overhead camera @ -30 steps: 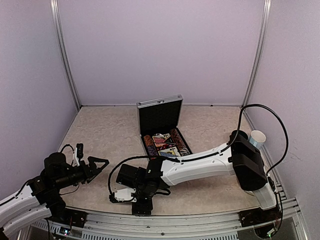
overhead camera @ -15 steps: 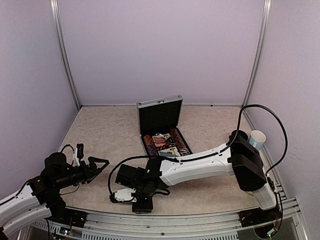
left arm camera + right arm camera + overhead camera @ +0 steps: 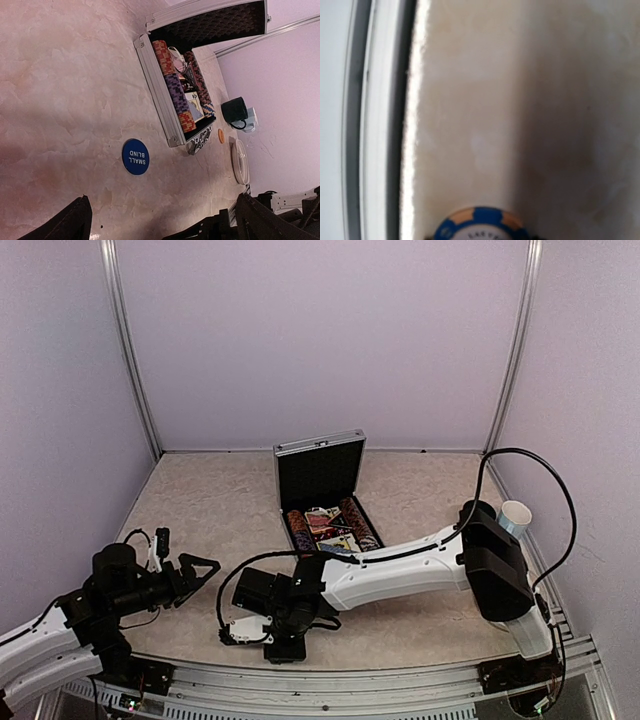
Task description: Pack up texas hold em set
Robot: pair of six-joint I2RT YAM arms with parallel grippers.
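Observation:
The ribbed silver case stands open mid-table, its black lid upright and rows of chips and cards inside. A blue round SMALL BLIND button lies on the table in front of the case. My right gripper is pressed down at the table's near edge. A blue-and-orange chip sits at the bottom of its wrist view, between dark finger tips that barely show. My left gripper hovers open and empty at the front left, aimed toward the button.
A dark mug, a small orange disc and a round pale coaster lie to the right of the case. A pale cup stands at the right wall. The metal table rail runs close beside the chip.
The right gripper has stayed low at the near edge, barely shifting. The left arm has nudged slightly, its gripper still open.

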